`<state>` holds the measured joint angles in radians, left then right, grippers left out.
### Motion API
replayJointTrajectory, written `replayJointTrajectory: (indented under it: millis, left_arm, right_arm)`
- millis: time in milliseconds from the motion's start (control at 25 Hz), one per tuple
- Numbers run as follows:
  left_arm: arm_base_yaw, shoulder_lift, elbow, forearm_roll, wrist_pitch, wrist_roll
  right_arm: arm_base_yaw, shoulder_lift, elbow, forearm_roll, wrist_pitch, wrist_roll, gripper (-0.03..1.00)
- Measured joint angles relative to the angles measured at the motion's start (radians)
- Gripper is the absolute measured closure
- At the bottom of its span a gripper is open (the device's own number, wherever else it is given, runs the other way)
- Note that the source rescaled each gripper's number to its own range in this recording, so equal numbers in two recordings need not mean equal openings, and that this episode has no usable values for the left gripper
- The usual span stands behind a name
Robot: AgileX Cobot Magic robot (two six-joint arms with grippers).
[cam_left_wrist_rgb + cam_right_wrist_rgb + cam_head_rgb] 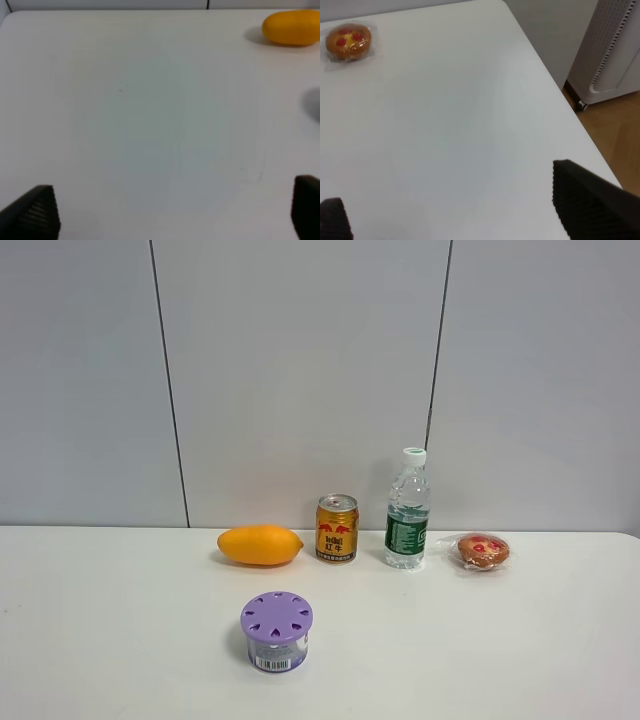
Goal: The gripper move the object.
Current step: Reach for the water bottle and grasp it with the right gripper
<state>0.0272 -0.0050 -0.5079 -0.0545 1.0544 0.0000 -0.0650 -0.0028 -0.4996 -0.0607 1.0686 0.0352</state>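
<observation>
The clear water bottle (408, 510) with white cap and green label stands upright at the back of the white table (120, 640), between a gold drink can (337, 529) and a wrapped pastry (483, 550). No arm shows in the exterior high view. The left gripper (175, 212) is open and empty over bare table; its black fingertips (35, 212) show far apart. The right gripper (455, 210) is open and empty near the table's right edge, far from the bottle. The bottle is out of both wrist views.
A yellow mango (260, 545) lies left of the can and shows in the left wrist view (291, 28). A purple-lidded round container (276, 630) stands in front. The pastry shows in the right wrist view (348, 41). A white appliance (610, 50) stands on the floor beyond the table's edge.
</observation>
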Motion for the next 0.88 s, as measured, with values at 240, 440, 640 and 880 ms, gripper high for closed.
replayJointTrajectory:
  millis: [240,440,640,880]
  left_arm:
    - [0.0,0.0,0.0,0.0,0.0,0.006]
    - [0.0,0.0,0.0,0.0,0.0,0.006]
    - [0.0,0.0,0.0,0.0,0.0,0.0]
    - [0.0,0.0,0.0,0.0,0.0,0.0]
  right_arm:
    - [0.0,0.0,0.0,0.0,0.0,0.0,0.4]
    - [0.0,0.0,0.0,0.0,0.0,0.0,0.4]
    - [0.0,0.0,0.0,0.0,0.0,0.0,0.4]
    - [0.0,0.01,-0.006,0.109,-0.002,-0.144,0.4]
